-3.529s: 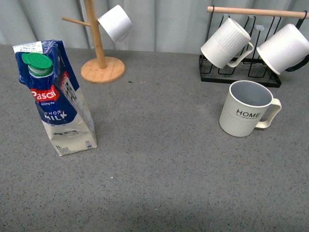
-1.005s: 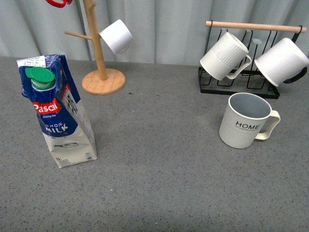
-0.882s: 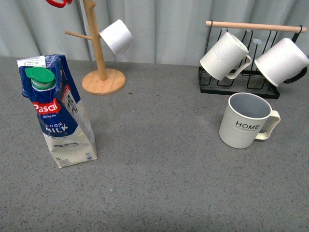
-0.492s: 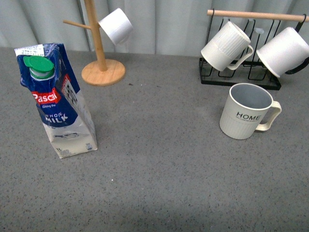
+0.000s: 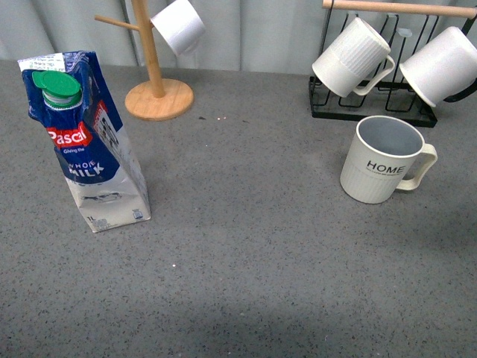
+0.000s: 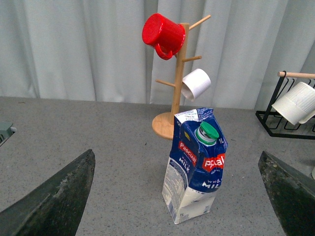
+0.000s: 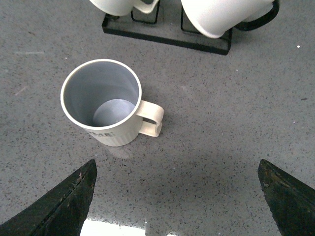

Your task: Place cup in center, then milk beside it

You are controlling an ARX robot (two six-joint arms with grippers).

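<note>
On rt side of table [image 5: 246,253], just in front of black rack [image 5: 332,114]: cup [image 5: 381,170], upright, mouth up, "HOME" facing robot, handle pointing to robot's rt, away from centre. Milk [image 5: 88,145] stood well apart on lt side, upright w/ crumpled top, green cap toward robot. Bare centre lay betw. the two.

Item 1, rt gripper [image 7: 177,161]: jaws spread wide, nothing held. Cup [image 7: 102,102] lay ahead of and below it, off its midline toward one finger, not betw. the fingers. Rt arm judged the nearer to cup. Approach would turn on that sideways offset and on keeping clear of the handle.

Item 2, lt gripper [image 6: 175,153]: jaws likewise wide, empty. Milk [image 6: 196,169] lay ahead, roughly on midline, long axis vertical; lt arm the nearer to it.

Item 3, others: wooden mug tree [image 5: 158,101] w/ white mug [image 5: 177,26], behind milk. Red mug [image 6: 163,33] on same tree, seen from lt wrist only.

Not made out: neither arm in front view. Only fingertips showed in wrist views, so height above table unclear. Rack mugs [image 5: 353,58] were cut off at frame edge. Cup lettering was partly hidden from rt wrist.
</note>
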